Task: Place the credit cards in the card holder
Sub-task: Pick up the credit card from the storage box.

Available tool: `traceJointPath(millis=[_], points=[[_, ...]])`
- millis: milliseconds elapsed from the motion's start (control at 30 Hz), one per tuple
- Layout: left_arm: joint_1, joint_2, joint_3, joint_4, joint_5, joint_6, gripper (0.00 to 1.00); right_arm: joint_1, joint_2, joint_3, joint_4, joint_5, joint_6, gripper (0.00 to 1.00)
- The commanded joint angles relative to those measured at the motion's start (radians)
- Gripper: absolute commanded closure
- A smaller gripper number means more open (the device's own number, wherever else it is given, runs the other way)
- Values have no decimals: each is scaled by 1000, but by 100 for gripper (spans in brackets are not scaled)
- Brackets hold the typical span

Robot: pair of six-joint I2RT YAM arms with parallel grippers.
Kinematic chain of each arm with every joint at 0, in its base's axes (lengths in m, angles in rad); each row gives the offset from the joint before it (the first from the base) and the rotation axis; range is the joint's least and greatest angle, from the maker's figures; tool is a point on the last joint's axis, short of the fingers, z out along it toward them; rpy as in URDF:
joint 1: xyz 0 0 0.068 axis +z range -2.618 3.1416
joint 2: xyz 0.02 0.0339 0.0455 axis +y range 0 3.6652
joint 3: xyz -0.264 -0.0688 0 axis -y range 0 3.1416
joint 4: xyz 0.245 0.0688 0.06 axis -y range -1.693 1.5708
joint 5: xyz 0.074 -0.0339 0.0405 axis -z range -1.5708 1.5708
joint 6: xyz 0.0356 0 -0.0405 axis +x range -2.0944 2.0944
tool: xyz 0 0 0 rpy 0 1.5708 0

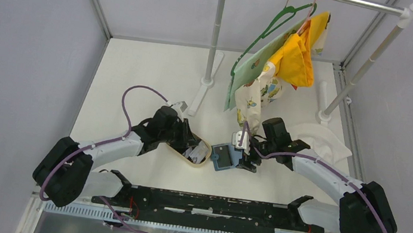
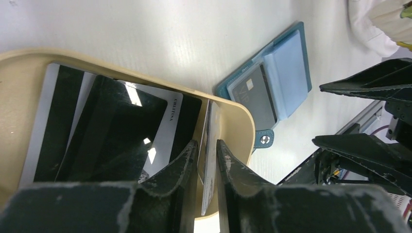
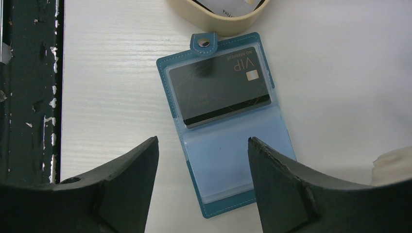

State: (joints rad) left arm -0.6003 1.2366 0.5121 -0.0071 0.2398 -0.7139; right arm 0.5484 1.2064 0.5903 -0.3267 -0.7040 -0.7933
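The white table (image 1: 155, 73) carries a metal rack (image 1: 217, 33) at the back with bright clothes (image 1: 294, 50) hanging on it. A white cloth (image 1: 321, 141) lies crumpled to the right. Both arms reach in toward the middle of the near half.

The tan tray (image 2: 233, 104) sits under the left arm. The card holder (image 3: 228, 160) lies just beside it, touching or almost touching the rim, open flat with its clear pockets facing up.

The right claw (image 3: 203, 141) hangs over the card holder with its jaws wide and nothing between them.

The left claw (image 2: 207, 145) is down in the tray with its jaws narrow, one on each side of an upright card (image 2: 212, 121) that stands on its long edge against the tray's inner wall. A sliver of gap shows on one side, so I cannot tell whether the pinch is firm.

The other credit cards (image 2: 111, 131) lie overlapped and flat on the tray floor, glossy black and pale. One dark card (image 3: 218, 87) already sits in the holder's top pocket, and the lower pocket looks free. The snap button (image 3: 206, 43) points toward the tray.

These cards are probably light, stiff and slick. Flat ones give no edge to grab, so the one on edge is the sensible pick, taken across its faces near the top. The soft holder is likely to slide unless it is pinned
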Motion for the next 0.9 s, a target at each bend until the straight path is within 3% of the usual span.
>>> traceJointPath(millis=[0,300,500,867], points=[[5,12,-14,115,45,-60,75,4,-8,0,9,-20,-9,27],[6,3,-4,64,-39,-43,78,3,-4,-1,9,-22,-11,27],[8,-29,2,16,-86,-19,98,4,-2,-1,7,-22,-11,27],[7,-199,43,-224,-341,83,98,4,2,0,6,-30,-12,27]])
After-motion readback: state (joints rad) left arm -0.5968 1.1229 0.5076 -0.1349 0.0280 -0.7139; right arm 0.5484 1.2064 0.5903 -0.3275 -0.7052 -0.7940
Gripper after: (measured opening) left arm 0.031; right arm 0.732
